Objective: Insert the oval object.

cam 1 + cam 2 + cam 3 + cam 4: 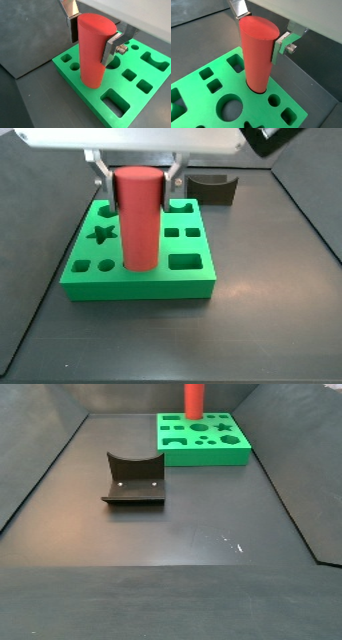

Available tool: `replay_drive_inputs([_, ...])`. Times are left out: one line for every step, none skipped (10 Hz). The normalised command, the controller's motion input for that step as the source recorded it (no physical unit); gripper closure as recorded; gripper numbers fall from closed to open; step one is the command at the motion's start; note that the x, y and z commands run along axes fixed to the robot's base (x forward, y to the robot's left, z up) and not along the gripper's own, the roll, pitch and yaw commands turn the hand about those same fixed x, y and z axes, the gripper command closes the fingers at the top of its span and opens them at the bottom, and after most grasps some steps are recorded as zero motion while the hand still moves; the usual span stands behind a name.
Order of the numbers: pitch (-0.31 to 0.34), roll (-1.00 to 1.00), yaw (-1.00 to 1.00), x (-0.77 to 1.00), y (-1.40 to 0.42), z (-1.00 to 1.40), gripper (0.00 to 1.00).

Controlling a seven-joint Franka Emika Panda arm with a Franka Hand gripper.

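Note:
The oval object is a tall smooth red peg (92, 55). It stands upright on the green board (69, 74), which has several shaped holes. In a wrist view its lower end (256, 86) sits in an opening of the board (194, 90); how deep it goes is hidden. My gripper (91, 42) is shut on the peg's upper part, one silver finger on each side, as the wrist view (259, 35) also shows. In a side view the gripper (136, 186) holds the peg (139, 223) over the board's middle (140, 288). In a side view only the peg (193, 399), the board and the dark fixture show.
The dark fixture stands on the grey floor beside the board (214, 188), and nearer the camera in a side view (134, 484). Dark walls enclose the floor on both sides (40, 474). The board's other holes include a star (102, 231) and a round hole (231, 107).

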Motion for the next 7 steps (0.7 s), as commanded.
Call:
replay_drive_inputs([0.0,0.0,0.0,0.13,-0.23,-0.21,1.0])
replay_drive_inputs([0.0,0.0,-0.07,0.03,-0.26,-0.29,1.0])
replay_drive_inputs([-0.061,0.0,-0.29,0.01,-0.31,-0.31,1.0])
replay_drive_inputs([-0.049,0.0,-0.3,0.0,-0.24,-0.31,1.0])
replay_drive_inputs([-0.059,0.0,-0.3,0.0,-0.19,-0.34,1.0])
replay_drive_inputs([-0.047,-0.05,-0.5,0.0,-0.09,-0.29,1.0])
replay_drive_inputs([-0.053,-0.11,-0.66,-0.01,0.0,-0.2,1.0])
